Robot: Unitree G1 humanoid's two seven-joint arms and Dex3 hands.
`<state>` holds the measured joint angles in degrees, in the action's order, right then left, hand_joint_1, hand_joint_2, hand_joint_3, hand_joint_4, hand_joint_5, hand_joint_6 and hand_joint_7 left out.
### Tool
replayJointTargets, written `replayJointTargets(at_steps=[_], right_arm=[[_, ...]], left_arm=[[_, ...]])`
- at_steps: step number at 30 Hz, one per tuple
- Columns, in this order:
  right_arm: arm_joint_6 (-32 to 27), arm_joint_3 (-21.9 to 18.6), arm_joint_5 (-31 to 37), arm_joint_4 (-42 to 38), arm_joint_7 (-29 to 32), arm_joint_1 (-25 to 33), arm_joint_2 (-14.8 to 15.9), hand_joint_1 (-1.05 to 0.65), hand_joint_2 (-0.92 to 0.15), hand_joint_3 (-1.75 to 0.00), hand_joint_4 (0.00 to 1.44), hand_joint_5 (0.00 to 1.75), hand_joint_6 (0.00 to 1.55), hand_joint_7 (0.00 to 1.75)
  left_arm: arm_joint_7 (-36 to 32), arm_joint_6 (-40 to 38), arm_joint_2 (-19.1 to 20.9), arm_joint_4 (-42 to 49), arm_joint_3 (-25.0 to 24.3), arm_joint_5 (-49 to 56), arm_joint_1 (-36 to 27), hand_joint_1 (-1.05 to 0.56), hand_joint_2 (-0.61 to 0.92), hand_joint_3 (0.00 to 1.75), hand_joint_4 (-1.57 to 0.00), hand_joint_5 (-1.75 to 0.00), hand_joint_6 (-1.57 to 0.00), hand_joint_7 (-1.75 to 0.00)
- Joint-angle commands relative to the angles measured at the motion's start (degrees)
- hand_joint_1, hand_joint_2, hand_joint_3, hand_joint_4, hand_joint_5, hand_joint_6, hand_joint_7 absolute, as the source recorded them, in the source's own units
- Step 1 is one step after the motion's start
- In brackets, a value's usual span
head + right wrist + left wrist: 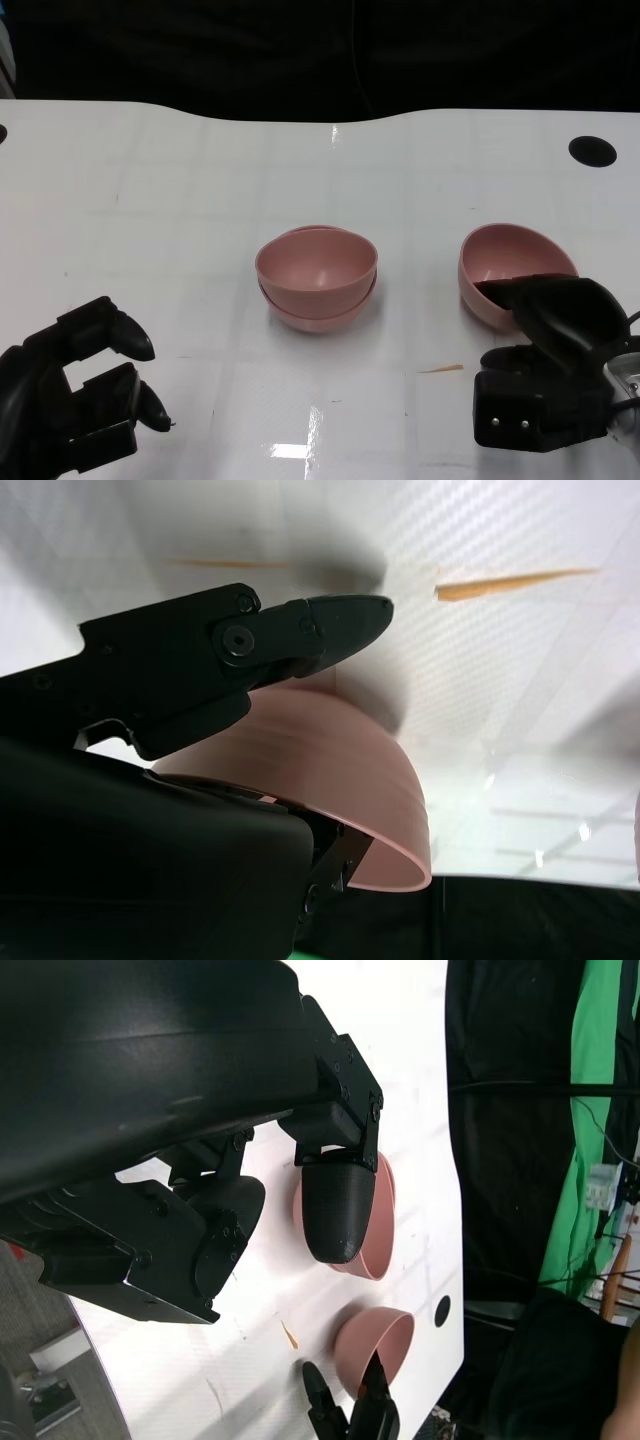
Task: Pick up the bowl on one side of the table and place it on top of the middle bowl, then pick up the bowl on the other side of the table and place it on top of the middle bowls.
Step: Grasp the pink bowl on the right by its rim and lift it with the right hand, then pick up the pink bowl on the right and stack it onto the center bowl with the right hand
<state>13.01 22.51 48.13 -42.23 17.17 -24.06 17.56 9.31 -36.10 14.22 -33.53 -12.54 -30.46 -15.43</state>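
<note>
Item: right hand (545, 345), at the table's (180, 200) near right; I see fingers hooked over the near rim of the right-side pink bowl (505, 265), one inside and one under its wall, closing on it. The bowl tilts toward me. Item: left hand (75, 390), low at near left, fingers apart, holding nothing. Item: stacked middle bowls (317, 275), two nested, centre table, well apart from both hands.

two pink bowls (316, 268) sit nested at the bench's middle; a third pink bowl (505, 258) tilts at my right, rim between open fingers.
</note>
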Motion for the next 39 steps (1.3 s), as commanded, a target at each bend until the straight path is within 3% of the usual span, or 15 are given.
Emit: replayJointTargets(at_steps=[1, 2, 3, 6, 7, 12, 14, 21, 24, 29, 39], right_arm=[[5.48, 0.09, -2.54, -5.90, 6.13, -0.72, -0.07, -0.23, -0.92, -0.15, 0.85, 1.38, 1.11, 0.51], [6.39, 0.24, -2.97, -6.87, 7.11, -1.05, -0.09, -0.23, -0.92, -0.16, 0.83, 1.56, 1.00, 0.83], [7.46, 0.38, -3.35, -7.39, 8.08, -1.27, 0.05, -0.23, -0.92, -0.17, 0.82, 1.67, 0.92, 1.05], [10.34, 0.45, -4.62, -7.75, 9.20, -1.89, 0.62, -0.25, -0.92, -0.26, 0.82, 1.74, 0.69, 1.54], [10.77, 0.45, -4.85, -7.38, 9.14, -2.04, 0.84, -0.25, -0.92, -0.27, 0.82, 1.74, 0.67, 1.58], [10.37, 0.82, -4.39, -0.57, 4.38, -3.06, 3.67, -0.24, -0.92, -0.24, 0.84, 1.75, 0.66, 1.60], [10.21, 1.55, -3.03, 2.42, 1.68, -3.85, 5.48, -0.24, -0.92, -0.24, 0.81, 1.75, 0.60, 1.71], [8.03, 0.49, -4.45, 13.11, -10.73, -6.93, 8.30, -0.28, -0.92, -0.20, 0.79, 1.75, 0.66, 1.54], [8.46, -0.08, -5.75, 14.96, -14.08, -8.95, 8.53, -0.30, -0.92, -0.19, 0.80, 1.75, 0.69, 1.47], [8.18, -1.19, -7.32, 18.36, -18.35, -12.37, 7.93, -0.30, -0.91, -0.17, 0.81, 1.75, 0.57, 1.73], [8.45, -0.06, -6.16, 20.89, -19.30, -16.91, 5.89, -0.29, -0.92, -0.22, 0.83, 1.75, 0.62, 1.75]], left_arm=[[0.03, 0.55, 0.35, -0.19, 0.14, 0.97, -0.11, 0.31, 0.92, 1.28, -0.79, -1.75, -0.61, -1.75], [0.02, 0.54, 0.34, -0.19, 0.18, 1.04, -0.08, 0.31, 0.92, 1.28, -0.79, -1.75, -0.61, -1.75], [-0.13, 0.47, 0.25, -0.24, 0.26, 1.20, -0.03, 0.31, 0.92, 1.28, -0.79, -1.75, -0.61, -1.75], [-0.27, 0.29, 0.09, -0.29, 0.39, 1.46, 0.12, 0.31, 0.92, 1.27, -0.79, -1.75, -0.61, -1.75], [-0.29, 0.27, 0.04, -0.32, 0.40, 1.49, 0.13, 0.31, 0.92, 1.27, -0.79, -1.75, -0.61, -1.75], [-0.44, 0.10, -0.07, -0.31, 0.42, 1.74, 0.21, 0.31, 0.92, 1.26, -0.79, -1.75, -0.61, -1.75], [-0.44, 0.08, -0.04, -0.32, 0.42, 1.80, 0.20, 0.31, 0.92, 1.25, -0.79, -1.75, -0.60, -1.75], [0.35, 0.89, -0.34, 0.04, 0.39, 1.41, 0.10, 0.32, 0.92, 1.25, -0.78, -1.75, -0.59, -1.75], [0.04, 0.49, -0.28, -0.26, 0.48, 1.47, 0.03, 0.32, 0.92, 1.26, -0.77, -1.75, -0.59, -1.75], [0.30, 0.91, -0.08, 0.00, 0.81, 1.92, 0.18, 0.34, 0.92, 1.27, -0.80, -1.75, -0.59, -1.75], [0.04, 0.82, -0.50, -0.01, 0.63, 1.68, 0.29, 0.34, 0.92, 1.27, -0.80, -1.75, -0.59, -1.75]])
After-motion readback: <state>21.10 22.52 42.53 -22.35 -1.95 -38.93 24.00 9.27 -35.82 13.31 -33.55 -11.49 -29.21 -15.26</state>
